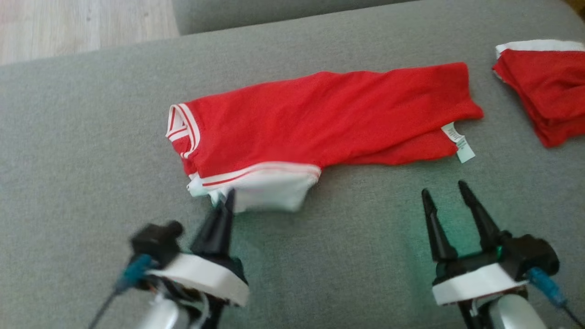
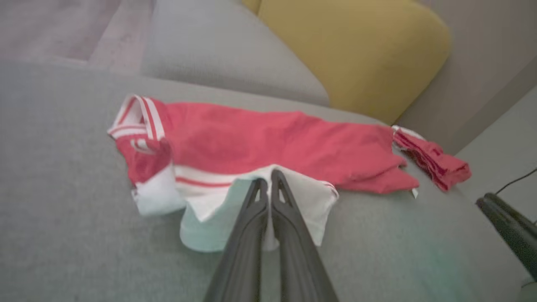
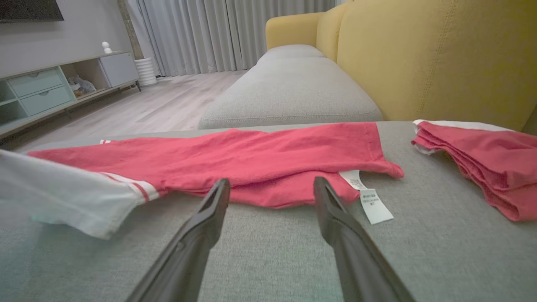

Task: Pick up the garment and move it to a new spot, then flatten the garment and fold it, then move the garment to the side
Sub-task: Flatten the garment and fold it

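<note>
Red jersey cloth, soft and faintly creased, makes up the garment (image 1: 320, 114), which lies on a grey woven sofa cushion (image 1: 91, 137) with its long axis running across the head view from left to right. Its collar (image 1: 183, 125), trimmed in white and red stripes, points to the robot's left; the hem end tapers off to the right. A white care label (image 1: 459, 144) sticks out from under that hem edge, and its print is too small to read. A white sleeve (image 1: 269, 192) with a striped band hangs off the near side by the collar. The left gripper (image 1: 226, 201) has its two dark fingers pressed together on this sleeve's edge, pinching the cloth. The right gripper (image 1: 445, 192) hovers just short of the hem end, fingers spread apart and holding nothing. A folded red garment (image 1: 544, 87) with a white edge sits apart at the far right, before a mustard-yellow backrest (image 3: 440, 54).
</note>
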Controlling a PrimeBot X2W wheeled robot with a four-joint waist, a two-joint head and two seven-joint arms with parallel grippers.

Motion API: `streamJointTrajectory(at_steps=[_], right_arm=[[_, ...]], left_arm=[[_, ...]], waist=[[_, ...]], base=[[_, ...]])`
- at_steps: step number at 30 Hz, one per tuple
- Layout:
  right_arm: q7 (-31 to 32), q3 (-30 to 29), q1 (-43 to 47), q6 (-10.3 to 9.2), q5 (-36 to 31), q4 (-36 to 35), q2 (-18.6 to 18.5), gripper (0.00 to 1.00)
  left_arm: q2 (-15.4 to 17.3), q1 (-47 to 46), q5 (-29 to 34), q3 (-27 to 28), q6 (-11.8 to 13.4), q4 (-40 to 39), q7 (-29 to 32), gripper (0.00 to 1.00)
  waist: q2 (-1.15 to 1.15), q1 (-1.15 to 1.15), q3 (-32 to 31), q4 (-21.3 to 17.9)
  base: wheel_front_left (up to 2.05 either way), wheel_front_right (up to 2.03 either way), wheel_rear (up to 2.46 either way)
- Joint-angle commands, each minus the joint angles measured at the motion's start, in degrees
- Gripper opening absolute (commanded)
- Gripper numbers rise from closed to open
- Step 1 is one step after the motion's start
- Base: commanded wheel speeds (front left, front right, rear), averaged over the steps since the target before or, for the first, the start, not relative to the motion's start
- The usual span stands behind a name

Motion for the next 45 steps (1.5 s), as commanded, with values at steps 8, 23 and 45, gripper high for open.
streamJointTrajectory(at_steps=[8,23,45], right_arm=[[-0.2,-0.5,-6.6,-0.05,1.8,-1.0,-4.5,1.0],[-0.2,-1.8,-16.0,-0.05,3.1,18.8,-12.7,1.0],[-0.2,-1.3,-21.1,-0.05,0.5,24.6,-12.7,0.0]], left_arm=[[5.3,-5.4,-0.7,8.5,1.3,-11.2,0.2,0.0],[5.7,-12.2,0.3,9.0,0.7,-10.5,0.9,0.0],[5.8,-14.1,0.2,8.1,0.3,-10.3,1.1,0.0]], waist=[[0.0,0.0,4.0,2.3],[0.0,0.0,6.8,4.7],[0.0,0.0,7.5,5.9]], base=[[0.0,0.0,0.0],[0.0,0.0,0.0],[0.0,0.0,0.0]])
